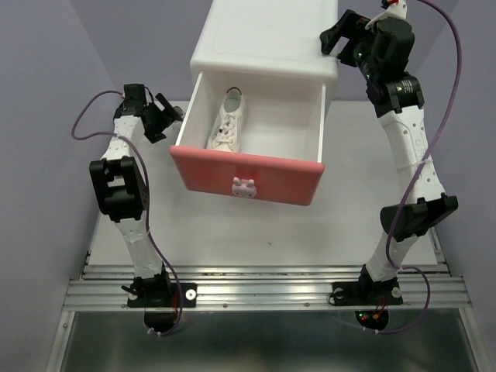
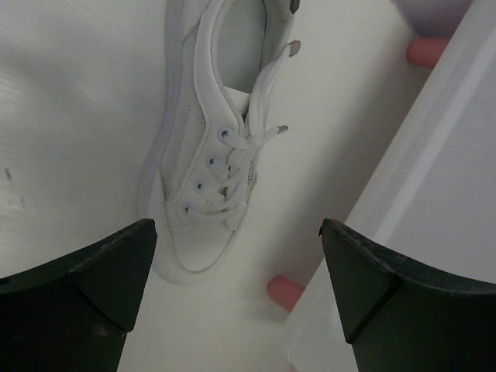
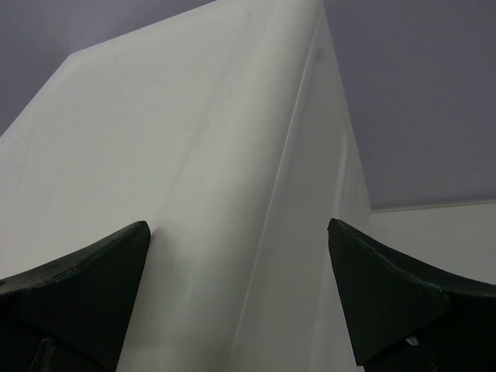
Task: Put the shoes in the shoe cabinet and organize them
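Note:
The white shoe cabinet point(image 1: 267, 35) stands at the back of the table with its darker pink drawer point(image 1: 246, 177) pulled out. One white sneaker point(image 1: 226, 124) lies in the drawer. The other white sneaker point(image 2: 209, 147) lies on the table beside the cabinet's side wall point(image 2: 418, 194) and pink feet point(image 2: 285, 291). My left gripper point(image 1: 167, 118) is open and empty, hovering just above that shoe's toe point(image 2: 237, 232). My right gripper point(image 1: 339, 37) is open at the cabinet's top right corner, its jaws either side of the top edge point(image 3: 237, 229). The orange shoes are out of view.
The drawer's bunny knob point(image 1: 243, 187) faces the arms. Purple walls close in on both sides of the table point(image 1: 256, 232). A metal rail point(image 1: 263, 283) runs along the near edge.

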Robot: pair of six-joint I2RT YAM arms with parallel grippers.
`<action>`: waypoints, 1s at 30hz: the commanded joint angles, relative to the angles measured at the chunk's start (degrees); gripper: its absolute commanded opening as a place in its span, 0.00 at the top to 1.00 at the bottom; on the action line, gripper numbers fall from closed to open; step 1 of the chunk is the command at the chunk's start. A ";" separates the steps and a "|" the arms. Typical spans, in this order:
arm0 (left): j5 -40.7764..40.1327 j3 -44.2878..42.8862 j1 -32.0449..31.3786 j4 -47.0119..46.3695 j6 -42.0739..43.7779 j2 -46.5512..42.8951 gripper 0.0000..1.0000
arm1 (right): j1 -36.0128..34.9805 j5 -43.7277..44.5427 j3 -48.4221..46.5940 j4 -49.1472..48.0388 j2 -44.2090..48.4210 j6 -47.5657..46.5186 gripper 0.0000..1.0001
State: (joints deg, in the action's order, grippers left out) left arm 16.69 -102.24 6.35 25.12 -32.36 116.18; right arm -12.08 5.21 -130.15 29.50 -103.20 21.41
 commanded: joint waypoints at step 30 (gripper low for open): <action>-15.72 -12.28 -4.15 4.40 2.30 -7.71 1.00 | 0.30 0.15 4.90 27.72 -0.87 -5.41 0.00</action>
State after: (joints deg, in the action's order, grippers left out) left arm 3.84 -110.87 1.50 32.62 -31.79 123.92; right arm -12.10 5.58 -129.58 31.16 -102.04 22.74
